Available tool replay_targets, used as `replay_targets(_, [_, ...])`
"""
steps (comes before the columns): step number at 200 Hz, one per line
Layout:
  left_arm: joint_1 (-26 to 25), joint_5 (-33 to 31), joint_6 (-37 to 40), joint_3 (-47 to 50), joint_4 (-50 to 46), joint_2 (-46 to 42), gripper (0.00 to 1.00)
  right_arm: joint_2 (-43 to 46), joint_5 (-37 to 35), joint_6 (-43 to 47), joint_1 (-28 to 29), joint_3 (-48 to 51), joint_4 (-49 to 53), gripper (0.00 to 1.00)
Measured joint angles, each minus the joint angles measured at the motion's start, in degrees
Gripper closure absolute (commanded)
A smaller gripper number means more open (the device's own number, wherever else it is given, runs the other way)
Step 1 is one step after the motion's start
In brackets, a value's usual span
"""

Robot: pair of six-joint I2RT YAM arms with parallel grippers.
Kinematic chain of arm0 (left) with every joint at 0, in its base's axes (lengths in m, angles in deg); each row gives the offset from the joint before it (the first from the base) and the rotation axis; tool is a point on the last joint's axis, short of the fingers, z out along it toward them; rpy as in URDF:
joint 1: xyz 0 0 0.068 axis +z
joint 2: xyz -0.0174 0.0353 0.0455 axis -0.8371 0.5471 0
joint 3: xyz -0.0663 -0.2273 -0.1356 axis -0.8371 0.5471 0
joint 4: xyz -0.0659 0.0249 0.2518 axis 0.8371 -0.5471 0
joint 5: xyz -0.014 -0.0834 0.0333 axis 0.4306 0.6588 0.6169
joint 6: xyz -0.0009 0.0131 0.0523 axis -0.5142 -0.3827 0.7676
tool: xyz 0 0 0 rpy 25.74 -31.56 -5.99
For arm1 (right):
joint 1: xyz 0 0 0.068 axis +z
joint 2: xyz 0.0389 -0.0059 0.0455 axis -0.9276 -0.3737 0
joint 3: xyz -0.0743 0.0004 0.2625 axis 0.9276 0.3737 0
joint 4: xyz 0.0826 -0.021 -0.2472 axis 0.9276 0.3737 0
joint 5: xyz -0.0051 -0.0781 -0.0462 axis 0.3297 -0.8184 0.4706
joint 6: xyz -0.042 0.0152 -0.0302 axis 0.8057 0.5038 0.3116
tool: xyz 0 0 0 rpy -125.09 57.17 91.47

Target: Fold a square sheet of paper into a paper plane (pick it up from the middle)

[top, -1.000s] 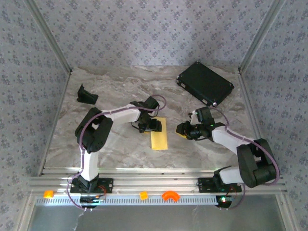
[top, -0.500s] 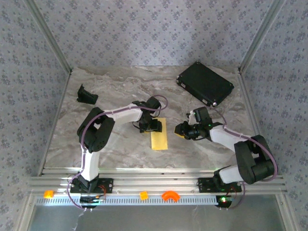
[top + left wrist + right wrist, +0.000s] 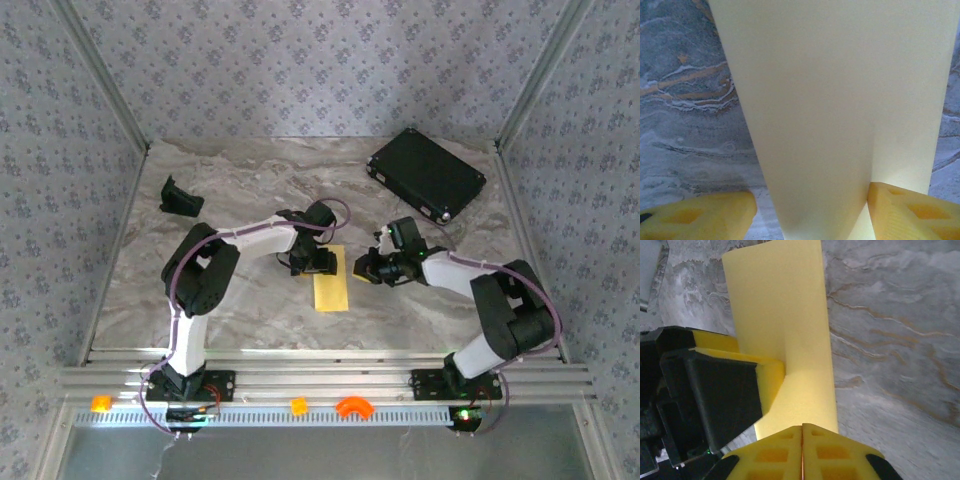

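Overhead, square sheet of paper (image 3: 332, 279): folded into a narrow pale-yellow strip, flat on the counter (image 3: 240, 300) between the arms.
Left tool (image 3: 318, 262): over the strip's far left corner; its gap is hard to read from here.
Right tool (image 3: 364, 268): just beside the strip's right edge.
Black case (image 3: 427, 173): far right, well apart.
Left wrist, fingers (image 3: 700, 216): spread open, the left one off the strip, the right one on it; an overlapping fold edge shows; the strip's far end is cut off.
Right wrist, fingertips (image 3: 775, 457): pressed together at the strip's near edge; whether paper is pinched, cannot tell; the left tool's pad (image 3: 771, 382) rests on the strip.
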Motion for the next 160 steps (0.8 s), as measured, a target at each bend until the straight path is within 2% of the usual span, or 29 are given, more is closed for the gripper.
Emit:
replay_targets(22, [0.0,0.0,0.0,-0.04,-0.02,0.07,0.33,-3.1,0.02,-1.14,0.85,-1.27,-1.81,1.0])
replay_targets(62, [0.0,0.0,0.02,-0.04,-0.04,0.11,0.33,-7.61,0.39,-2.49,1.36,-2.6,-4.44,1.0])
replay_targets(160, [0.0,0.0,0.0,-0.04,-0.07,0.15,0.33,-11.41,1.77,-3.58,2.51,-5.16,-7.04,1.0])
